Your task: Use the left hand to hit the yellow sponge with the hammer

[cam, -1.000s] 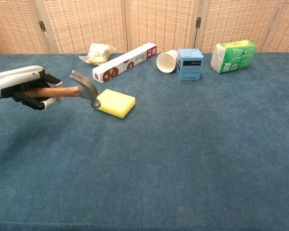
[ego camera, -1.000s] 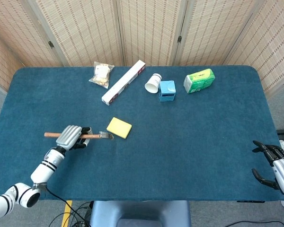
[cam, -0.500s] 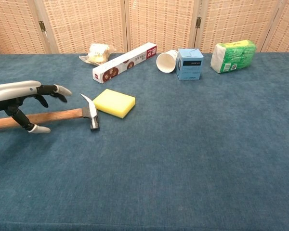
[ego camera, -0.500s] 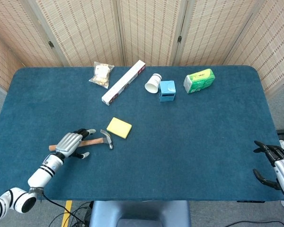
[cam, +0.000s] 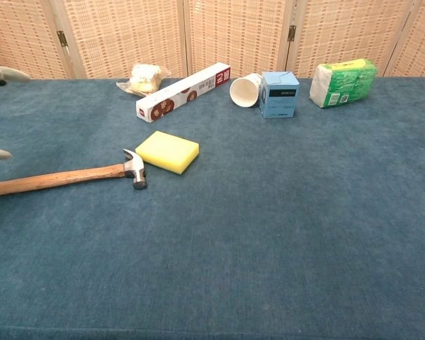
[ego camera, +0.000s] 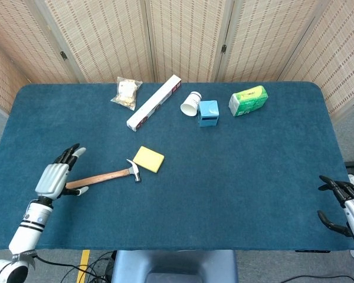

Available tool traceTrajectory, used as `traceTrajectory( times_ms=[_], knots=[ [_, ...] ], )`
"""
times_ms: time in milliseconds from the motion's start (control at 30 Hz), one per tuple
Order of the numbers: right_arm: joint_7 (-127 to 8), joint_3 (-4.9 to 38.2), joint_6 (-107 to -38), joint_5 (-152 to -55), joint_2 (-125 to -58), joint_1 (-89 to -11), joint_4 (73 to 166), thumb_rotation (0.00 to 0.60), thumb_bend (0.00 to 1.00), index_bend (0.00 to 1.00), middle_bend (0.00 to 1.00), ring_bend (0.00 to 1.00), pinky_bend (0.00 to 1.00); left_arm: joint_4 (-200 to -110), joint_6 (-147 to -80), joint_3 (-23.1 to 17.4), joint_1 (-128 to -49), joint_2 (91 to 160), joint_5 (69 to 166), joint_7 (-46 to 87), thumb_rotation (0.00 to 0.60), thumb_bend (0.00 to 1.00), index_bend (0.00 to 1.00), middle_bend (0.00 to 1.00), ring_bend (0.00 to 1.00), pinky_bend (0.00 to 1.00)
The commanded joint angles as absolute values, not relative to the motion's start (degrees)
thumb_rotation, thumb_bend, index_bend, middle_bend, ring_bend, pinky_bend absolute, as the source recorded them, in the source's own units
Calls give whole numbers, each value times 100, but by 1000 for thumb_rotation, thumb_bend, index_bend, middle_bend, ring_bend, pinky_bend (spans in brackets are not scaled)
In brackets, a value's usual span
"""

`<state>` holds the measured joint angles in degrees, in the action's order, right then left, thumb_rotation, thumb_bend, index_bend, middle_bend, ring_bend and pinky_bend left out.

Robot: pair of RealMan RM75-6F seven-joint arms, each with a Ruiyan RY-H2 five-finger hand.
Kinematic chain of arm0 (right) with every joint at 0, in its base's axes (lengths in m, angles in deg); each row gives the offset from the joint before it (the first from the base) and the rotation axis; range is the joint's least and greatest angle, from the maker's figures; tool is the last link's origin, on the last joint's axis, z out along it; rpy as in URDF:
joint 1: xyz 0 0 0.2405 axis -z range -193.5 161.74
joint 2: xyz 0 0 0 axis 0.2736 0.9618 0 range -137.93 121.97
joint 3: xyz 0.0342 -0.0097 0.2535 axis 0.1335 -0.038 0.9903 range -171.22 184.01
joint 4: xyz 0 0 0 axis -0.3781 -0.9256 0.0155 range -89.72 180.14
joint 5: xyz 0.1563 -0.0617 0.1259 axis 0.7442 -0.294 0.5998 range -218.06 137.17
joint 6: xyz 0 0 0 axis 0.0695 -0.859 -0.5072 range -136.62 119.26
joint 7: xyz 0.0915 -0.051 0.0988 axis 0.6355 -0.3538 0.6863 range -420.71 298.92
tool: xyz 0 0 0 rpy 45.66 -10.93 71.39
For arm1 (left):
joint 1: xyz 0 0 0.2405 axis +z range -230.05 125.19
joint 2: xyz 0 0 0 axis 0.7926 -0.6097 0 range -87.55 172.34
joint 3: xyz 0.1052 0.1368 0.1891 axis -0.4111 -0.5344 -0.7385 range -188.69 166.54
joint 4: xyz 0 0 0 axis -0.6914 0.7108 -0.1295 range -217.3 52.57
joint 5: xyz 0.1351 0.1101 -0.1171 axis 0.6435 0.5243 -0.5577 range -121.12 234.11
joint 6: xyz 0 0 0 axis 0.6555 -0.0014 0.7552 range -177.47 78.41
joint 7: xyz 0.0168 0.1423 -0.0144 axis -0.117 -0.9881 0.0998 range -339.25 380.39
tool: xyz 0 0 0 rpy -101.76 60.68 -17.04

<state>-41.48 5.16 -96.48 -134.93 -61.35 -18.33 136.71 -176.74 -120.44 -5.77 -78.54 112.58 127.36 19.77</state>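
Both hands hold nothing. The left hand (ego camera: 53, 177) hovers with its fingers (ego camera: 71, 154) spread apart, over the butt end of the wooden-handled claw hammer (ego camera: 106, 174); whether it touches the handle cannot be told from the head view, and the chest view shows only fingertips (cam: 1, 74) at the left edge. The hammer lies flat on the blue carpeted table (ego camera: 236, 177), its handle running away from the left hand and its steel head just beside the near corner of the flat yellow rectangular sponge (ego camera: 148, 159), touching or almost so. Beyond the sponge, farther from the left hand, sit a clear bag of pale snacks (ego camera: 127, 94), a long white and red box (ego camera: 154, 102), a white paper cup on its side (ego camera: 190, 104), a small blue carton (ego camera: 208, 112) and a green soft pack (ego camera: 248, 100). The right hand (ego camera: 345, 207) hovers well apart at the table's opposite near corner, fingers loosely curled and parted.
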Motion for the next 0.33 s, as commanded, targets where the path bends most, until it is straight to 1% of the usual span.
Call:
traceTrajectory(
  times_ms=[33, 200, 333],
  knots=[
    [-4110, 545, -9672, -13533, -6179, -1867, 13596, 600, 258, 116, 335, 193, 201, -17873, -12924, -649, -7206, 11119, 12641, 1586, 600, 176, 123, 63, 0, 193],
    [-4089, 586, -9602, -13567, -6237, -1969, 13563, 600, 258, 116, 336, 192, 201, -17839, -13572, -808, -6675, 11003, 12787, 1470, 600, 177, 153, 77, 0, 193],
    [-4116, 588, -9500, -13592, -6286, -2049, 13575, 600, 258, 116, 336, 192, 201, -17867, -13764, -938, -6389, 10920, 12934, 1601, 600, 176, 172, 88, 0, 193]
  ],
)
